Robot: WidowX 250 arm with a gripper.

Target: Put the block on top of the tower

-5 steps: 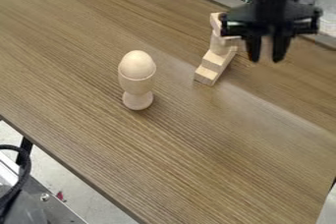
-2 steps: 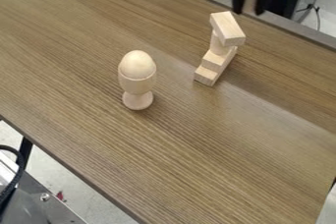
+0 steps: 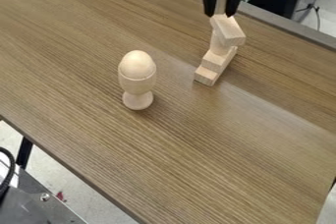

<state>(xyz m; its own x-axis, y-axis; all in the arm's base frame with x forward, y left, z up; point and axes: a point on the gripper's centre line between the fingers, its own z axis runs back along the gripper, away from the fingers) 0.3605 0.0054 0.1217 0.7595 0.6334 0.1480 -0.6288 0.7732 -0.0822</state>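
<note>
The black gripper (image 3: 222, 8) hangs at the top edge, right of centre, shut on a pale wooden block (image 3: 221, 1) held upright between its fingers. Directly below stands the tower (image 3: 220, 51): stepped pale blocks at the base, a rounded piece above them, and a slab (image 3: 228, 30) lying across the top. The held block's lower end overlaps the slab's far end in the view; whether they touch, I cannot tell.
A wooden egg in a cup (image 3: 137, 79) stands left of the tower. The brown table (image 3: 197, 154) has a dark strip along its back edge, with dark equipment behind it.
The gripper first went up and back from beside the tower, then shifted left and slightly down to above the tower's far end. The tower and the egg cup stayed in place.
</note>
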